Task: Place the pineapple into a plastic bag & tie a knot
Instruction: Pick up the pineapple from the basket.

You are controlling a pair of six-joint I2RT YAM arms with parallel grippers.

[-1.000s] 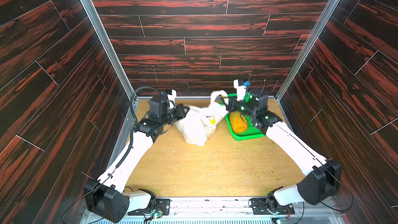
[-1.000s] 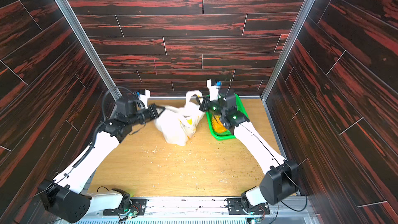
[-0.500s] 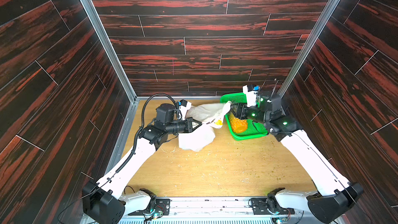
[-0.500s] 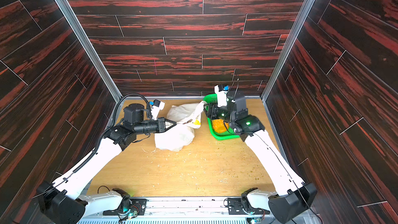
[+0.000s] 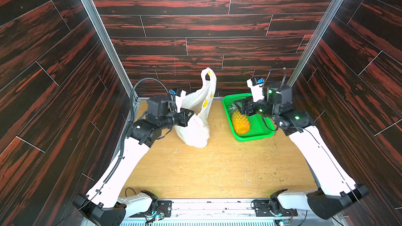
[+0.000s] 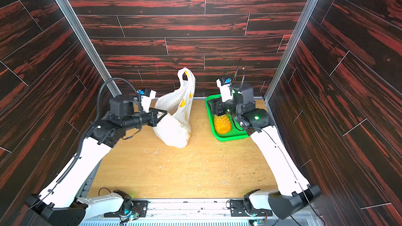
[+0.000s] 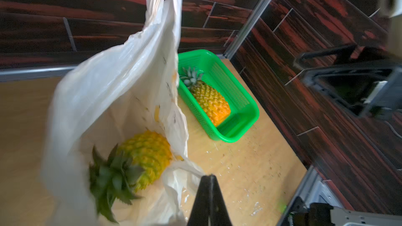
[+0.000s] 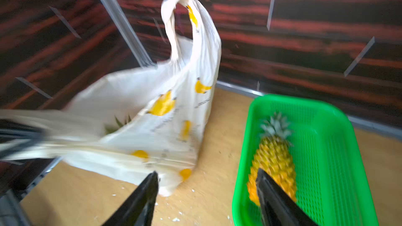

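The left hand [image 7: 208, 178] is pinching shut on an edge of the thin, limp plastic bag [image 5: 195, 131], which is hanging over the worktop [image 5: 195, 170] around a seemingly heavy pineapple [image 7: 145, 155], its free handle loop [image 8: 208, 40] probably offering the open, empty right hand [image 8: 207, 171] a hold.

The left arm [image 5: 130, 157] goes up from its base at the front and bends at the elbow. Its wrist lies flat and points to the right. The left claw [image 5: 191, 114] is pinched tight on the edge of the bag [image 5: 195, 131]. In the left wrist view its two fingers [image 7: 202, 203] are pressed together. The right arm [image 5: 322, 157] reaches toward the back, and its wrist turns to the left. The right claw [image 8: 206, 172] has its fingers spread wide and holds nothing.
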